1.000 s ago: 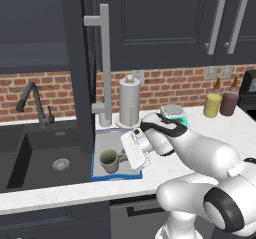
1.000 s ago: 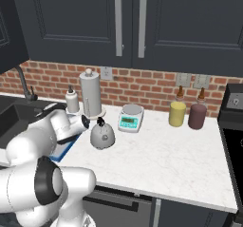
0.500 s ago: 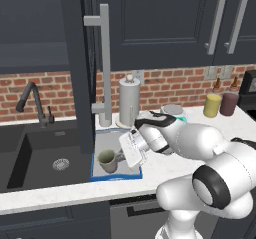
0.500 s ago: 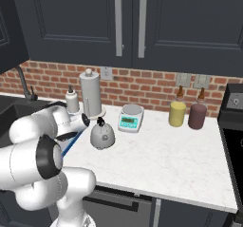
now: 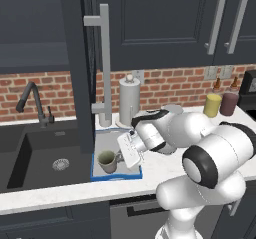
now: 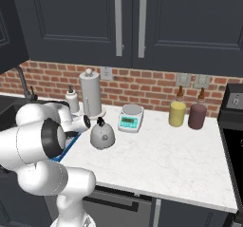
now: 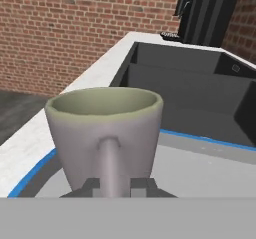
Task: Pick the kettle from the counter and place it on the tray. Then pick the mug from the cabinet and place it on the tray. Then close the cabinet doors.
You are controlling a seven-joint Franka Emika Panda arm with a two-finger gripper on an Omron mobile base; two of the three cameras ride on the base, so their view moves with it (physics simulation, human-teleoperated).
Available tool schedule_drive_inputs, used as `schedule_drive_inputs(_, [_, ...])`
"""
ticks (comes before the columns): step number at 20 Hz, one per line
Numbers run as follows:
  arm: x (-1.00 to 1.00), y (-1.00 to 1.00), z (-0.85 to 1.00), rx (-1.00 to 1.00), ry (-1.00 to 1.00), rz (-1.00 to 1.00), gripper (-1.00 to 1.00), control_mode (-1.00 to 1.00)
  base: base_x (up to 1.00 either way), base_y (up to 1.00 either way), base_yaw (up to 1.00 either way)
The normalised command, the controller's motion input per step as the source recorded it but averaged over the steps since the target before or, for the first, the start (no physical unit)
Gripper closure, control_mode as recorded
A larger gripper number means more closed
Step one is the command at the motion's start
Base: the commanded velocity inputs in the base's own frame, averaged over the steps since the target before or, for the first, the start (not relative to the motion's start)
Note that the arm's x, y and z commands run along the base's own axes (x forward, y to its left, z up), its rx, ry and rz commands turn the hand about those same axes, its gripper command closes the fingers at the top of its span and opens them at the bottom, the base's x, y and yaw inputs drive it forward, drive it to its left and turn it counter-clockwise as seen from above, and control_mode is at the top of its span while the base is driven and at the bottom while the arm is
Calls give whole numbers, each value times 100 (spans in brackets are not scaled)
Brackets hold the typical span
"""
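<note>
Hand view: one mug upright on one tray, loop handle turned toward the camera and running down between the two finger tips. Gripper spread either side of that handle; cannot tell whether the pads touch it.

Left base view: same mug on the blue-rimmed tray, gripper just beside it at the handle. One cabinet door swung open, its long bar handle rising just behind the tray. Two shut doors to the right.

Right base view: one kettle on the white counter, just beside the tray's blue edge, not on it.

Red brick wall behind; black sink and dark tap left of the tray.

Around: one paper-towel roll, one soap bottle, one kitchen scale, one yellow jar, one maroon jar. White arm covering much of the tray from the right base view.
</note>
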Motion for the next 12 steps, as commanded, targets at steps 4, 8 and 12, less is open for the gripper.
schedule_drive_inputs(4, [12,0,-23,0,-2,0,100,-100,0,0,0])
schedule_drive_inputs(8, [1,0,-19,0,-4,0,100,-100,0,0,0])
schedule_drive_inputs(12, [-1,0,-17,0,-4,0,100,-100,0,0,0])
